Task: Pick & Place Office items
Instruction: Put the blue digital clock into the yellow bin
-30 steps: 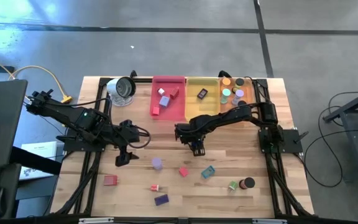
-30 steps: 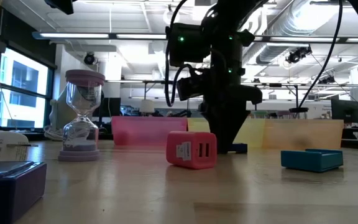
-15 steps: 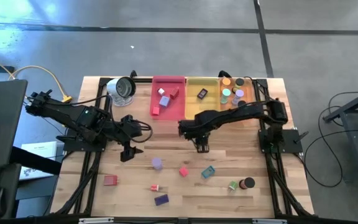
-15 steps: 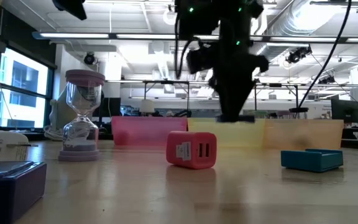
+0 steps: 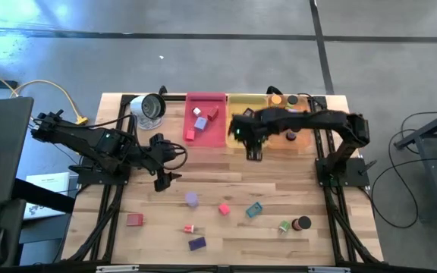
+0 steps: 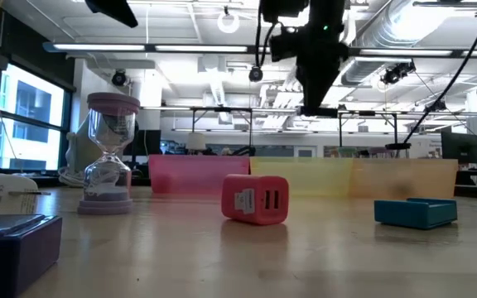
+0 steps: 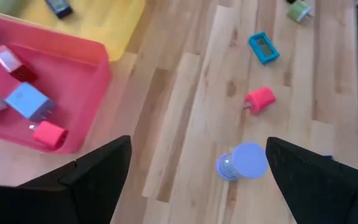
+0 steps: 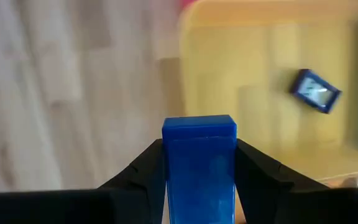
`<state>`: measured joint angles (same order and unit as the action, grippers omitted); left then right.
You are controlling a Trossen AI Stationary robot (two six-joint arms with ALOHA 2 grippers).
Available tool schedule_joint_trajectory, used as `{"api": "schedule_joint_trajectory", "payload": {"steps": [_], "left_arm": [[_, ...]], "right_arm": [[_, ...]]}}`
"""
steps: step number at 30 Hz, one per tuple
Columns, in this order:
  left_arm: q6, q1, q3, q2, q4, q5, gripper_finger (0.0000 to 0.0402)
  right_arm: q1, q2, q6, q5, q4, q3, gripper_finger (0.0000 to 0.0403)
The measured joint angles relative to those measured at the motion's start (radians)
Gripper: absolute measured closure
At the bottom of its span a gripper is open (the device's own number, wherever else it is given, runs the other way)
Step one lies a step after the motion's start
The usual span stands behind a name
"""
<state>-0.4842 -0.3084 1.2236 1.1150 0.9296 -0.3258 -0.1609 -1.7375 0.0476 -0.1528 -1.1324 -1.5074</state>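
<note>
Sitting clamped between right pincer (image 8: 199, 180) fingers: blue block (image 8: 199, 163)

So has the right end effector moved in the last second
Yes. In the high view the right end effector, shut on a blue block, went from mid-table up to the yellow tray.

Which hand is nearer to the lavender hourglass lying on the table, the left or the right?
Left. The left hand hovers open just up-left of the hourglass. The right hand is farther off, at the yellow tray, gripping a blue block.
</note>
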Motion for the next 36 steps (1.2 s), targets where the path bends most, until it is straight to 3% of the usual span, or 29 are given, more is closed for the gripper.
{"api": "schedule_joint_trajectory", "payload": {"steps": [3,9,16,25,36], "left_arm": [[0.027,0.003,0.0,0.005,-0.007,-0.024,0.0039],[0.134,0.046,0.0,0.016,-0.019,-0.047,0.0039],[0.298,0.146,0.0,0.025,-0.043,-0.047,0.0039],[0.443,0.305,0.0,0.009,-0.058,-0.038,0.0039],[0.514,0.425,0.0,0.028,-0.113,0.096,0.0039]], "right_arm": [[-0.079,0.002,0.007,0.009,0.035,0.0,0.0264],[-0.237,-0.017,0.022,0.132,0.179,0.0,0.0264],[-0.346,-0.094,0.002,0.207,0.233,0.0,0.0264],[-0.362,-0.207,0.009,0.217,0.268,0.0,0.0264],[-0.355,-0.313,0.027,0.23,0.303,0.0,0.0264]]}}
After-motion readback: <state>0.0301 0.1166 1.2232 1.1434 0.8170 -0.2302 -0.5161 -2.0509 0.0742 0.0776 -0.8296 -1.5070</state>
